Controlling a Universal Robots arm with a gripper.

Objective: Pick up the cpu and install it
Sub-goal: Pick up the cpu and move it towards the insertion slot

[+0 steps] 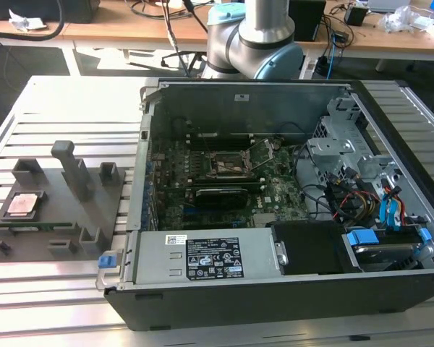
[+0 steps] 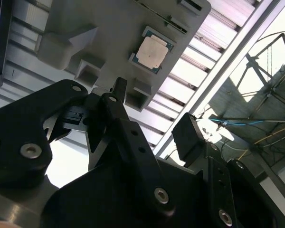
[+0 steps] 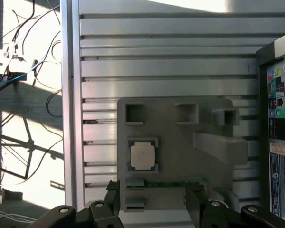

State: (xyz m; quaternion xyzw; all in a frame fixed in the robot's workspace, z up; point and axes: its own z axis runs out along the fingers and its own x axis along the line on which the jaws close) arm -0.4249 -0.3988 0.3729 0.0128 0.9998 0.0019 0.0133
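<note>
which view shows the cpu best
The first wrist view: it looks straight down on the cpu in its holder. The second wrist view shows the cpu at a slant; in the exterior view the cpu is small.

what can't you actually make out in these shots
- Exterior view: the socket is too small to make out its pins.
- Exterior view: the arm is cut off by the top edge.
- Both wrist views: any corner mark on the cpu is too small to see.
- First wrist view: one edge of the gray holder is hidden behind the gripper.
</note>
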